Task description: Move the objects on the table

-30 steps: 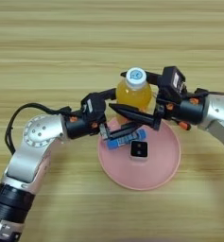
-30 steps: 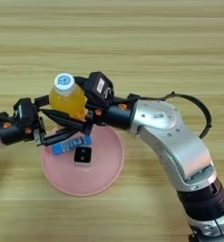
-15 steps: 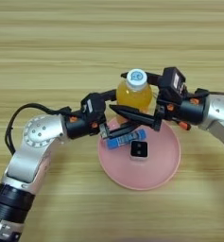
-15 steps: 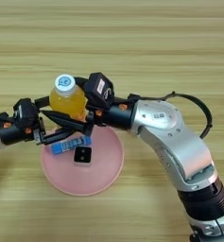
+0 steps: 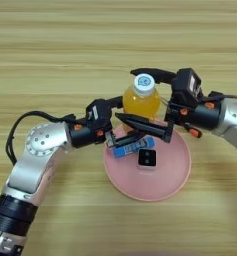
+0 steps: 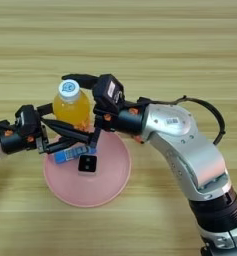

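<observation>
Orange drink fills the small bottle (image 5: 141,101), which is held in the air with its white cap up, above the far rim of the pink plate (image 5: 175,179). Our right gripper (image 5: 152,105) straddles it with fingers spread: one black finger curves behind the cap on the far side, the other runs low along the near side, over the plate. We cannot tell whether either finger presses on the bottle.

On the plate, just in front of the bottle, lies the blue-labelled tube (image 5: 133,147), and beside it, nearer the plate's middle, a small black cube (image 5: 147,158) with a white face. Our left gripper (image 5: 121,138) reaches in from the plate's left rim; its fingers seem closed around the bottle.

Against the views of a second ago, almost nothing has changed except that our right gripper has opened wider and risen slightly: bottle, tube and cube are where they were. We judge this an opening of the gripper rather than a lift. Around the plate the wooden table (image 5: 50,45) shows only plank grain and, to the right, an orange-and-black object partly hidden by our right gripper.
</observation>
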Controlling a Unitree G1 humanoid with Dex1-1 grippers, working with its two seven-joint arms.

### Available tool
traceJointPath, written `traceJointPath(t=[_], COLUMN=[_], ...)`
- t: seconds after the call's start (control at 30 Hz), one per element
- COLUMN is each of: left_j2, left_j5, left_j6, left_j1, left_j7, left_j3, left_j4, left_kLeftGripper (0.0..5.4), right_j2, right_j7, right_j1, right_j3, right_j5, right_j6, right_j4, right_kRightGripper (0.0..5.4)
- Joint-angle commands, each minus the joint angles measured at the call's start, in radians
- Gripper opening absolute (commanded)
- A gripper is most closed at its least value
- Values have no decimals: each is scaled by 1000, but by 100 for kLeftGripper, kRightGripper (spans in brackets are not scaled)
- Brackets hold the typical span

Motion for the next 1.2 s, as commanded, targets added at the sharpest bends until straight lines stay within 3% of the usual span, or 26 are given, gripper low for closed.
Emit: traceJointPath(t=[0.03,0.3,0.53,0.7,0.83,0.93,1.03,1.1,1.2], left_j2=[-6,-25,-42,-60,-88,-107,-127,-136,-142], left_j5=[-2,6,17,58,121,173,177,187,195], left_j6=[-16,-16,-25,-47,-64,-91,-100,-107,-116], left_j1=[-13,-29,-40,-70,-109,-114,-116,-123,-132], left_j7=[9,56,113,222,363,438,465,483,512], left_j3=[18,46,98,158,199,198,201,208,219], left_j4=[-1,47,98,181,288,336,357,377,405], left_kLeftGripper=[338,338,338,338,338,337,336,336,336], right_j2=[0,1,8,14,27,47,73,93,132], right_j7=[7,-8,-51,-86,-110,-130,-156,-182,-264], right_j1=[-12,-23,-4,38,89,135,164,176,181], right_j3=[-20,-79,-141,-196,-218,-231,-237,-234,-226], right_j5=[34,103,127,129,96,89,61,28,-74], right_j6=[-6,-9,-28,-72,-127,-162,-213,-247,-317], right_j4=[-20,-54,-70,-63,-27,8,55,96,195], right_kRightGripper=[537,540,540,540,540,540,540,540,540])
